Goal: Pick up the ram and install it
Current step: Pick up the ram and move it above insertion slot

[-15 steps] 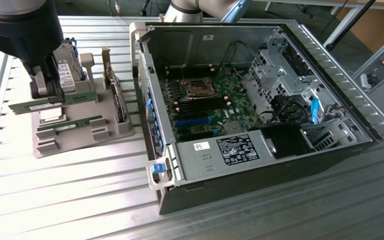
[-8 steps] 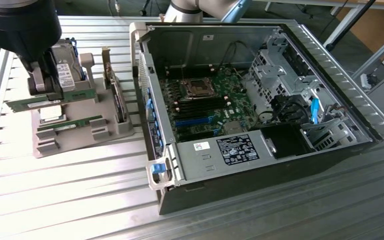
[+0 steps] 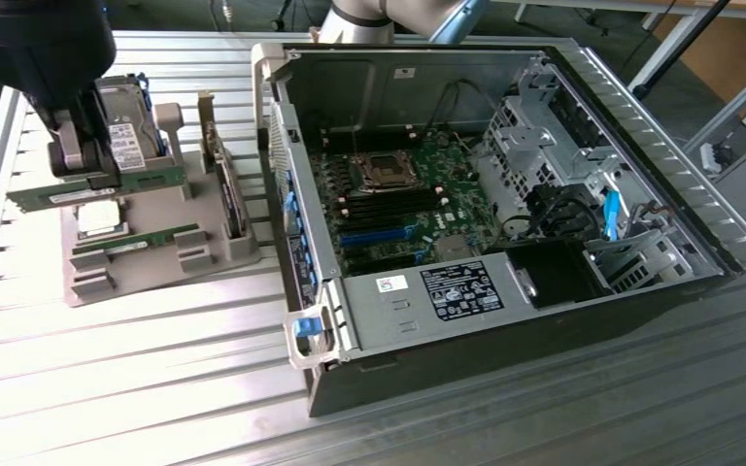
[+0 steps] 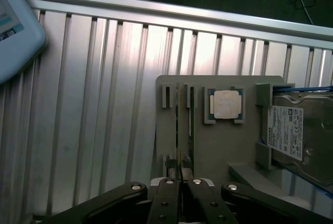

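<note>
We found the ram [image 3: 51, 197] pinched on its long upper edge, standing on its thin side, which we judged to be the only hold that leaves its contact edge free and keeps the pads off the chips. In the wrist view it showed as a thin line [image 4: 179, 130] running straight out from the gripper [image 4: 180, 174], whose fingers [image 4: 167, 195] were clenched on it with hardly a gap between them. In the exterior view the stick hung level under the gripper [image 3: 85, 180] at the far corner of the grey tray [image 3: 152, 277], one end reaching past the tray's edge, so we took it to be raised out of its slot rather than seated, though we could not tell how far. The tray's upright blocks hold each part on edge or in a pocket, apparently so that a gripper can reach it from above. A second green stick [image 3: 133, 239] lay in its own slot, the CPU [image 3: 98, 216] sat flat just beside it, and the hard drive [image 3: 129, 126] stood behind. On the ribbed metal table [image 3: 152, 388], to the exterior view's right and well apart from the ram, the computer case [image 3: 272, 126] lay on its side with its panel off, turning the motherboard [image 3: 412, 189] and its dark memory slots [image 3: 392, 206] upward.
</note>
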